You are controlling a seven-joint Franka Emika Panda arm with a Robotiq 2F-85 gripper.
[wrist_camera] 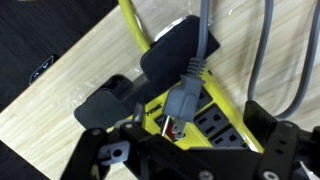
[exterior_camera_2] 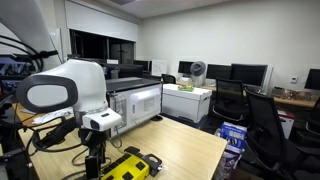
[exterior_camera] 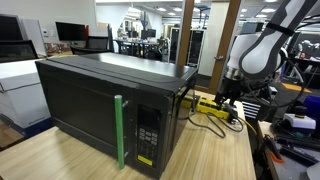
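A Franka arm [exterior_camera: 262, 45] reaches straight down over a yellow power strip [exterior_camera: 215, 108] on a wooden worktop [exterior_camera: 210, 150] in an office lab. Its white upper links are bent over the worktop's far corner and the wrist points at the floor.

The strip lies in a narrow lane. A black microwave [exterior_camera: 100, 95] stands just beside it on one flank, and the worktop's edge runs close on the other, as seen in an exterior view. In the wrist view that edge cuts diagonally across the upper left, with dark floor beyond.

The gripper [wrist_camera: 190, 150] hovers low over the strip. Its black fingers [wrist_camera: 285, 150] are spread wide apart and grasp nothing. Between them, and apart from both, a grey plug [wrist_camera: 178, 105] sits tilted over the strip, unplugged, its grey cable rising out of the top of the view.

Room around the plug is tight. The two joined black lobes of the strip's own end piece sit right beside it.

Open worktop stretches away from the strip in an exterior view [exterior_camera_2: 185, 145].
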